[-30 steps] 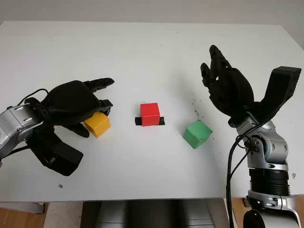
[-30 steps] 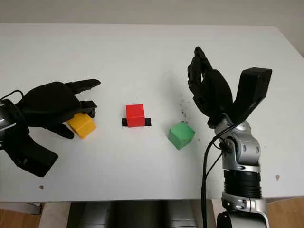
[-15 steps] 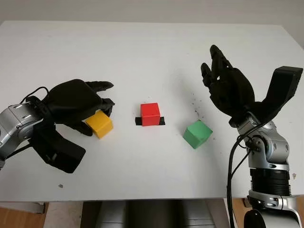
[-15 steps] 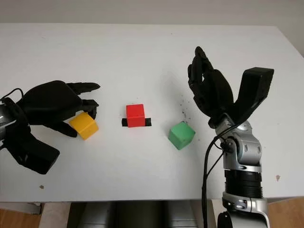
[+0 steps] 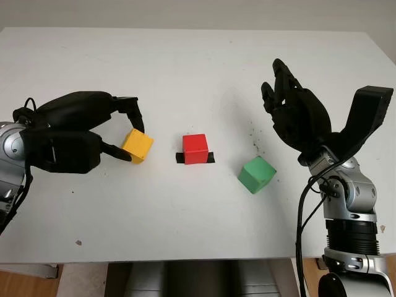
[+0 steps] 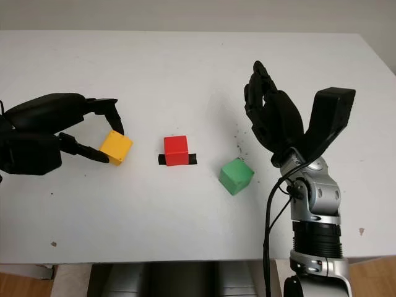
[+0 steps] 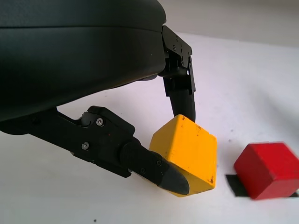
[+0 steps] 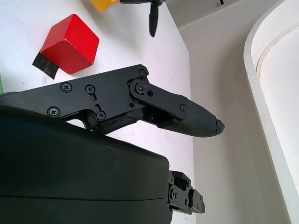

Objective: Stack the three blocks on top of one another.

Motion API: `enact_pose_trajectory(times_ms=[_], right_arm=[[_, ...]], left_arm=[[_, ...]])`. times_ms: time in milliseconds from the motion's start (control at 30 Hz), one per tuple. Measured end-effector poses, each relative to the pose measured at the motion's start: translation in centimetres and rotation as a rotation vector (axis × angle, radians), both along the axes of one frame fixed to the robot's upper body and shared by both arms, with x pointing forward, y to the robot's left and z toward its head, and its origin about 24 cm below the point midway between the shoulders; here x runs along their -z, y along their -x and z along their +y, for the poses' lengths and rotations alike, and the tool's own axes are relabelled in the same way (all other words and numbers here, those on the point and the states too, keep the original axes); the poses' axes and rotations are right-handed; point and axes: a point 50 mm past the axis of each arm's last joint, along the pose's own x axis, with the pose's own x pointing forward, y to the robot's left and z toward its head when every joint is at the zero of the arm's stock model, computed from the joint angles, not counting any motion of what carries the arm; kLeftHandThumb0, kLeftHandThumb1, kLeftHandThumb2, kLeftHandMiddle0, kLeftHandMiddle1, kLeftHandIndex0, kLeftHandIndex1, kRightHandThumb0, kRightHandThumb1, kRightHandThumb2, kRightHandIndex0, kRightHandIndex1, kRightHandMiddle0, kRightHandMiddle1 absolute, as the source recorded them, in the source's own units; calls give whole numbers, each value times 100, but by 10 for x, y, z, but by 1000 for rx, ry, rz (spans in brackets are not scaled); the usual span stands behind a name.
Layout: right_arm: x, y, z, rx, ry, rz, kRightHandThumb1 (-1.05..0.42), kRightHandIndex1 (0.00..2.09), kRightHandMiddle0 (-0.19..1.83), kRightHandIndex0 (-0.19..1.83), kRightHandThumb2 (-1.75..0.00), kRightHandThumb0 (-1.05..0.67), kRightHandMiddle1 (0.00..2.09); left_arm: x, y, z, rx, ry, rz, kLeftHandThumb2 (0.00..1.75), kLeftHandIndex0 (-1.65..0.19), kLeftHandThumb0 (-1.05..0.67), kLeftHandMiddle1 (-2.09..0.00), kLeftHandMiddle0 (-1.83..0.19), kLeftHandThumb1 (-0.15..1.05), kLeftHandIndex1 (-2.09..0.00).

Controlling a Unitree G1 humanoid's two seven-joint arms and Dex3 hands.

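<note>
Now the left robot hand (image 5: 93, 133) has pinched the yellow block (image 5: 137, 146) and tipped it up beside the red block (image 5: 195, 148) (first pick underway), while the open right robot hand (image 5: 297, 114) hovers behind the green block (image 5: 257, 174).

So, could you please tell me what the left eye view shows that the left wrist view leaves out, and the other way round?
The left eye view adds the green block on the white table, and the open right hand raised beyond that block. The left wrist view adds the close contact: one fingertip at the yellow block's lower edge, another finger against its far side. Both show the left hand grasping the yellow block, with the red block beside it on black tape.
</note>
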Motion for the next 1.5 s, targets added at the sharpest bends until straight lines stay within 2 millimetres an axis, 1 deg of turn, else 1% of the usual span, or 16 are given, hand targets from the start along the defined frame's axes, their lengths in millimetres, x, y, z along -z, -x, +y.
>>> enact_pose_trajectory(times_ms=[133, 333, 467, 567, 667, 833, 1067, 1233, 1333, 1500], right_arm=[[0, 0, 0, 4, -1, 1, -105, 0, -19, -19, -77, -63, 0], [0, 0, 0, 10, 0, 3, -105, 0, -19, -19, -76, -65, 0], [1, 0, 2, 14, -2, 7, -105, 0, -19, -19, -76, -64, 0], [1, -1, 3, 11, 0, 8, -105, 0, -19, -19, -76, -65, 0], [1, -1, 3, 6, 1, 8, -105, 0, -19, -19, -76, -65, 0], [1, -1, 3, 7, 3, 8, -105, 0, -19, -19, -75, -66, 0], [2, -1, 4, 11, 3, 10, -105, 0, -19, -19, -75, -66, 0], [3, 0, 5, 16, 0, 9, -105, 0, -19, -19, -77, -65, 0], [4, 0, 6, 17, 2, 5, -105, 0, -19, -19, -77, -65, 0], [4, 0, 6, 17, 2, 3, -105, 0, -19, -19, -77, -65, 0]], left_arm=[[-4, -2, 2, 5, 116, 0, 5, -28, -39, -6, -23, 96, -158], [-6, -5, 4, -29, 259, 24, 6, -26, -44, -5, -21, 99, -158], [-9, -4, -7, -32, 392, 17, 6, -23, -45, -5, -20, 101, -171], [-9, -4, -20, -36, 502, 12, 5, -26, -41, -6, -22, 99, -171], [-7, -3, -31, -50, 622, 8, 5, -26, -40, -6, -23, 99, -174], [1, 0, -48, -112, 763, 6, 6, -22, -41, -4, -20, 100, -182], [12, 6, -68, -122, 813, 44, 5, -20, -42, -6, -23, 100, -184], [24, 8, -74, -156, 850, 57, 6, -15, -38, -6, -23, 102, -192], [33, 9, -77, -180, 848, 95, 6, -14, -38, -6, -23, 103, -191], [37, 8, -80, -217, 832, 100, 5, -17, -37, -7, -24, 103, -193]])
